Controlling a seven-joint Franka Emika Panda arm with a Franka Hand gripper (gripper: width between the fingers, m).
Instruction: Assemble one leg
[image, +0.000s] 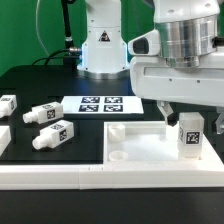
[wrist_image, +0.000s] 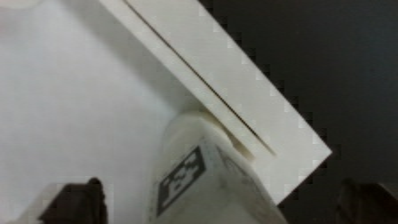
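One leg (image: 190, 135), a white post with a black-and-white tag, stands upright on the large white panel (image: 140, 138) near its corner on the exterior view's right. My gripper (image: 188, 118) hangs right over it, one finger on each side. In the wrist view the leg (wrist_image: 199, 172) lies between my two dark fingers (wrist_image: 75, 203), with a visible gap on each side. My gripper (wrist_image: 217, 207) looks open around the leg. The panel (wrist_image: 71, 100) fills much of that view.
Several loose legs lie on the black table at the exterior view's left, two of them (image: 52, 112) (image: 55, 133) near the marker board (image: 100, 103). A white rail (image: 60, 178) runs along the front and past the panel's edge (wrist_image: 231, 85). The robot base (image: 100, 45) stands behind.
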